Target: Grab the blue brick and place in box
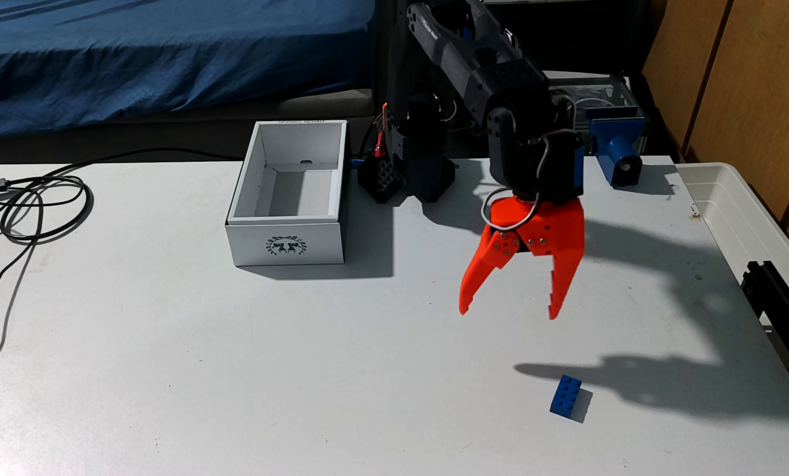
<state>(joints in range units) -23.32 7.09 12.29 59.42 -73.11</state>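
Note:
The blue brick (567, 395) lies studs up on the white table, near the front right. My gripper (508, 315) hangs in the air above and behind it, orange fingers (475, 279) pointing down and spread wide apart, nothing between them. It is open and clear of the brick. The box (287, 245) stands to the left of the arm's base, white, lidless, with a dark wreath emblem on its front wall. Its inside looks empty.
Black cables (40, 206) coil on the table at the far left. A blue clamp-like part (619, 153) sits at the back right edge. A translucent plastic tub (745, 215) and a black rail (781, 302) border the right side. The arm's base (424, 174) stands behind the gripper.

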